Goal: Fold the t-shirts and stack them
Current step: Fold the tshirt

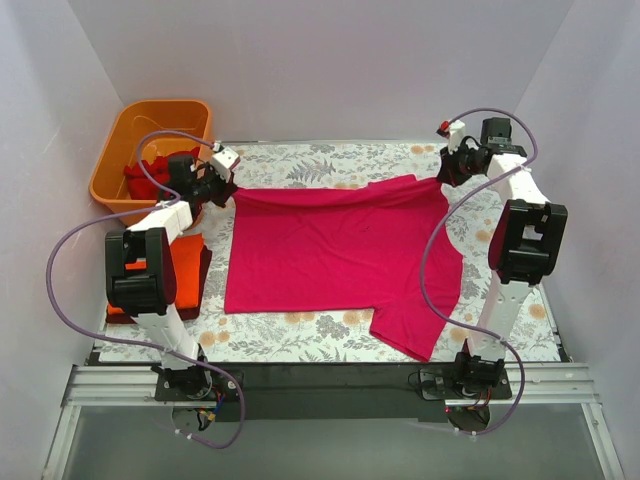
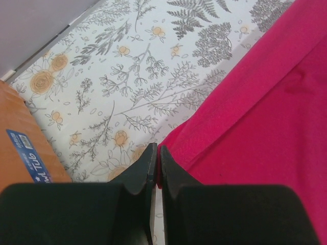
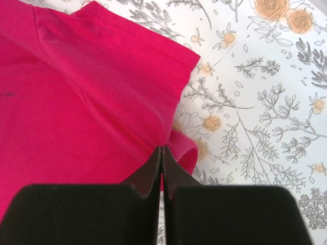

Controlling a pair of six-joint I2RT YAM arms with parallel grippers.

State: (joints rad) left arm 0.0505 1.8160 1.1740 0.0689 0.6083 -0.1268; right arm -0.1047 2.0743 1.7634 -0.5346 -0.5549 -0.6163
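Observation:
A magenta-pink t-shirt [image 1: 340,255] lies spread on the flowered table cover. My left gripper [image 1: 226,187] is shut on its far left corner; the left wrist view shows the cloth [image 2: 265,117] pinched between the jaws of the gripper [image 2: 156,149]. My right gripper [image 1: 447,172] is shut on the far right corner; in the right wrist view the shirt [image 3: 87,97] runs into the closed gripper [image 3: 162,149]. A folded orange t-shirt [image 1: 183,272] lies on a dark maroon one [image 1: 201,290] at the left. Red cloth [image 1: 150,175] sits in the tub.
A rigid orange plastic tub [image 1: 120,155] stands at the far left corner; its wall shows in the left wrist view [image 2: 20,148]. White walls close the table on three sides. The black front rail [image 1: 330,378] carries both arm bases.

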